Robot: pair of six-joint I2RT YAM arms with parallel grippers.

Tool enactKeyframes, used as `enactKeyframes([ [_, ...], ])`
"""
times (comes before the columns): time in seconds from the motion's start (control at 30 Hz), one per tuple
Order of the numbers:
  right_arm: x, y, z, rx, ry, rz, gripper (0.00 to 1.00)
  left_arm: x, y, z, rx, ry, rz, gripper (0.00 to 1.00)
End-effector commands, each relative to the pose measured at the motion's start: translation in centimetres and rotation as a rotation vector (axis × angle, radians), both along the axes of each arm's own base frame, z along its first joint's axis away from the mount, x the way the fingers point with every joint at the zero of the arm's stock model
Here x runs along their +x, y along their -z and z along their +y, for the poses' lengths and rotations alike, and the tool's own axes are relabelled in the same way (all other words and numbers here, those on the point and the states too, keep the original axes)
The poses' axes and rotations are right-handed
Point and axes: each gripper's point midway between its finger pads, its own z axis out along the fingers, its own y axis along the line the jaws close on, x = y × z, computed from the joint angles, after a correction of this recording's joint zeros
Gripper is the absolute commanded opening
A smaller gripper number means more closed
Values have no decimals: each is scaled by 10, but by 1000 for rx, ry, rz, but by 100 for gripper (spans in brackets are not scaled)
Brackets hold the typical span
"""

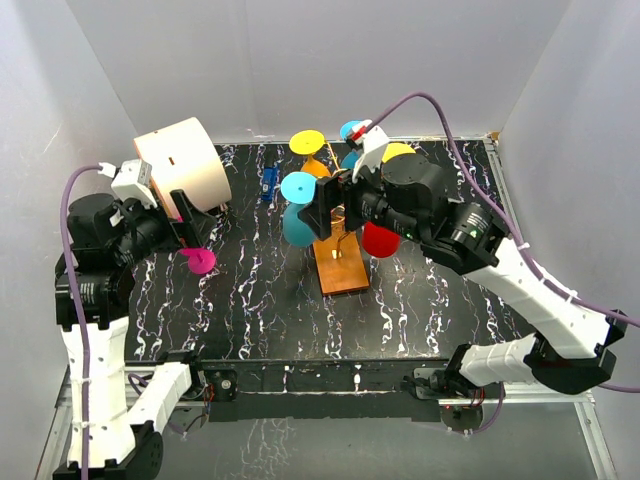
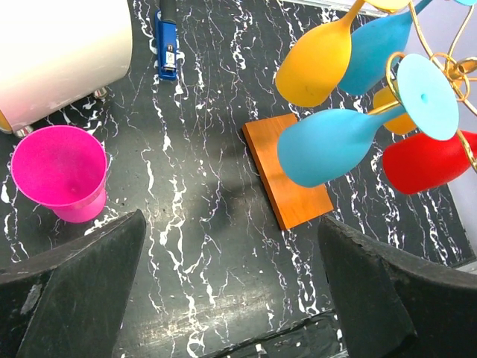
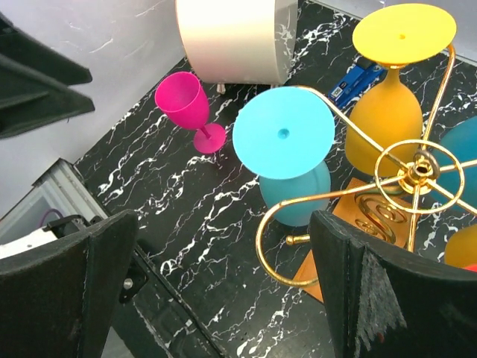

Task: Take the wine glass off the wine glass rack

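Now the right arm [image 1: 480, 245] hovers over the wine glass rack [image 1: 340, 268], the left arm [image 1: 100, 235] over a pink glass [image 1: 198, 261]; both jaws released.

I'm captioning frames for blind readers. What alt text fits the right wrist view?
A blue wine glass hangs upside down on the gold wine glass rack, a yellow glass beside it, seen between the open jaws of the right gripper. A pink glass stands upright on the black marbled table near a white cylinder.
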Motion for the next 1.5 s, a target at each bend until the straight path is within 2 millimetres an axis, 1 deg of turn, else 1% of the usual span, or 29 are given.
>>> enactKeyframes([
  [0.0,10,-41,-1,51,36,-84,98,-7,5,1,39,5,-12,99],
  [0.1,23,-34,-1,-2,93,-79,98,-10,7,0,51,14,-18,99],
  [0.3,45,-20,0,-92,178,-69,98,-18,2,-4,126,44,-53,99],
  [0.37,52,-17,1,-109,200,-73,98,-20,1,-2,142,33,-57,99],
  [0.6,67,1,14,-172,215,-64,98,-21,3,-1,145,29,-55,99],
  [0.77,73,10,23,-197,204,-57,98,-22,0,-3,142,40,-66,99],
  [1.03,79,20,32,-227,196,-55,98,-20,3,-5,139,48,-59,99],
  [1.3,86,28,36,-259,204,-57,98,-20,4,-2,142,31,-54,99],
  [1.47,89,30,38,-264,209,-58,98,-20,5,-1,142,21,-48,99],
])
